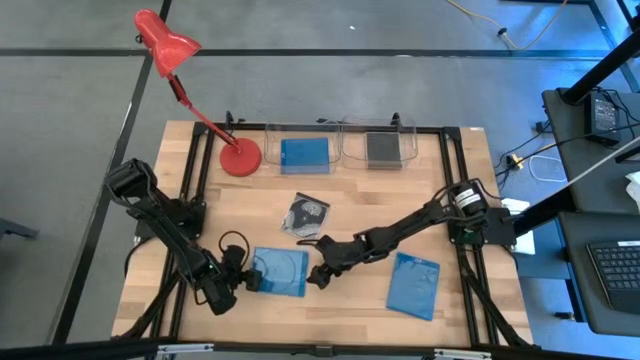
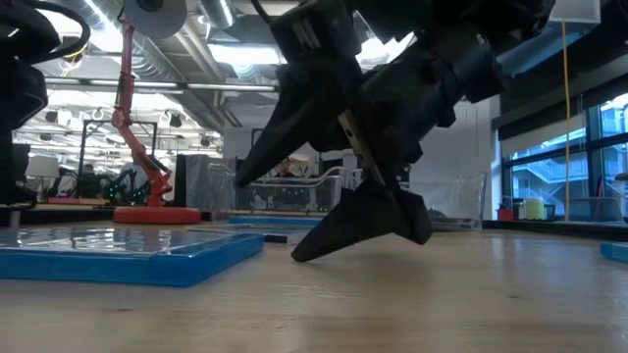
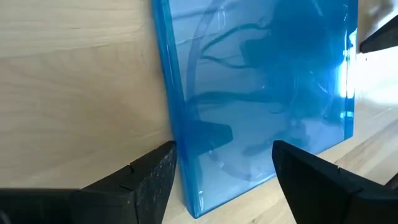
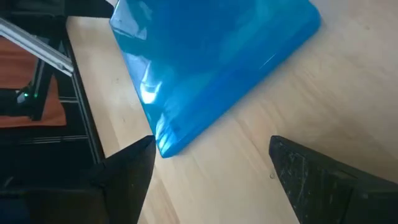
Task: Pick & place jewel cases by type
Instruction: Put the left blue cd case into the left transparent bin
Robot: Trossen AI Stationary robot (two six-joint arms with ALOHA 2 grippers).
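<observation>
A blue jewel case (image 1: pixel 281 271) lies flat on the table near its front edge, between my two grippers. My left gripper (image 3: pixel 224 152) is open at the case's left side, one finger on either side of a corner (image 3: pixel 198 205). My right gripper (image 4: pixel 211 146) is open at the case's right side, with a case corner (image 4: pixel 165 146) close to one finger. In the low view its lower fingertip (image 2: pixel 299 257) is down at the table top beside the case (image 2: pixel 128 253). A second blue case (image 1: pixel 414 286) lies at front right. A clear case with a disc (image 1: pixel 306 215) lies mid-table.
Two clear trays stand at the far edge: one (image 1: pixel 272 150) holds a blue case (image 1: pixel 305 153), the other (image 1: pixel 408 148) a dark case (image 1: pixel 383 148). A red desk lamp's base (image 1: pixel 240 158) sits at far left. Black rails (image 1: pixel 452 180) frame the table.
</observation>
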